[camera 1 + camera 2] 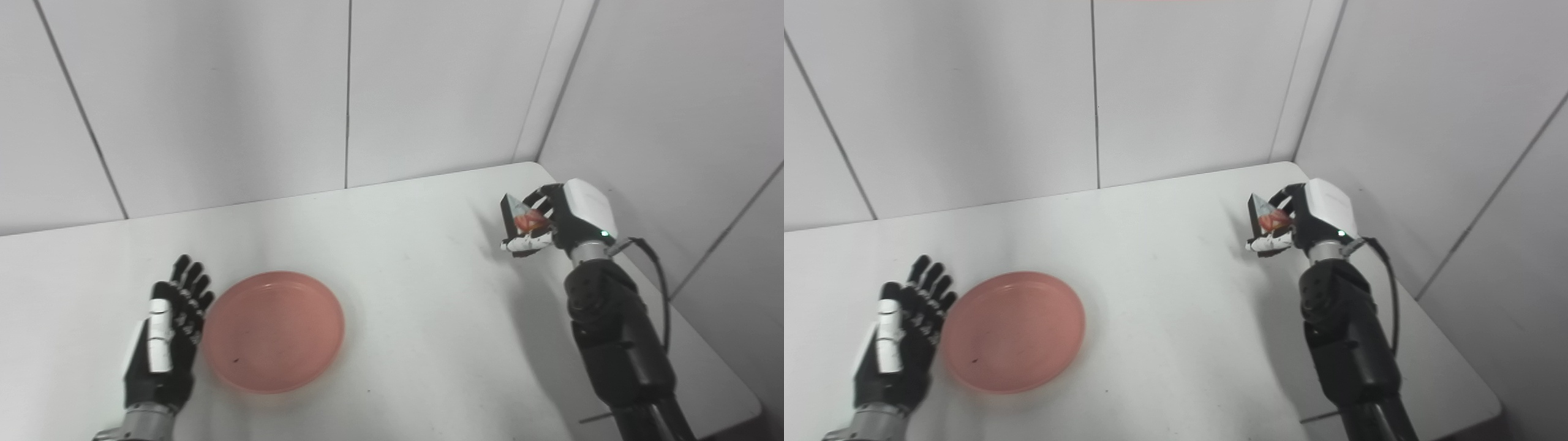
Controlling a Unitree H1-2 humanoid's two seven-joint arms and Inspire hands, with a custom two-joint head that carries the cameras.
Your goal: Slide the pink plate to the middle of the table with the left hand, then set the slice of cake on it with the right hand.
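The pink plate lies flat on the white table, left of centre, with nothing on it. My left hand rests at the plate's left rim, fingers straight and apart, holding nothing. At the far right my right hand is shut on the slice of cake, a dark wedge with a red-orange topping, held above the table. In the right eye view the cake sits between the fingers of that right hand, and the plate lies beside the left hand.
White wall panels close off the back and the right side. The table's right edge runs just beside the right arm. A black cable loops off the right wrist.
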